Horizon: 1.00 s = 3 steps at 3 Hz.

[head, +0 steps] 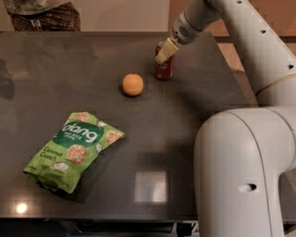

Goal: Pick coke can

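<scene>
The coke can [164, 68] is a small red can standing upright near the far right of the dark table [92, 194]. My gripper [165, 51] hangs right over the can's top, its cream fingers [166, 49] covering the can's upper part. An orange [132, 84] lies just left of the can, apart from it.
A green Dang chips bag [74, 150] lies at the near left. My white arm base [245, 176] fills the near right. A person in patterned clothes [41, 14] stands behind the table's far left edge. The table's far edge runs close behind the can.
</scene>
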Available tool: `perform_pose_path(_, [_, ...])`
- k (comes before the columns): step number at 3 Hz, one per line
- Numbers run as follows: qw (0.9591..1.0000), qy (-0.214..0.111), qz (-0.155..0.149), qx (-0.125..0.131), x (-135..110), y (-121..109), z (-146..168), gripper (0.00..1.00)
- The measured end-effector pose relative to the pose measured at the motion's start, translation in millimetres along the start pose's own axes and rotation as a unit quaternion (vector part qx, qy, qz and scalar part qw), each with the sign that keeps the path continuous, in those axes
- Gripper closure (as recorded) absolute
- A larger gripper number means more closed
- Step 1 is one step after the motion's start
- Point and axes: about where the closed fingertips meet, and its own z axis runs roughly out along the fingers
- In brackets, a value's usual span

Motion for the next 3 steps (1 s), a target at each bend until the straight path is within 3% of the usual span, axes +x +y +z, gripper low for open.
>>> perform_pose_path(2, [0.9993,-0.023,-0.020,-0.024,-8.1,13.4,-21.3,0.86])
perform_pose_path(3, [0.9975,-0.036,-0.048,-0.038,-11.8,27.8,-50.2,1.00])
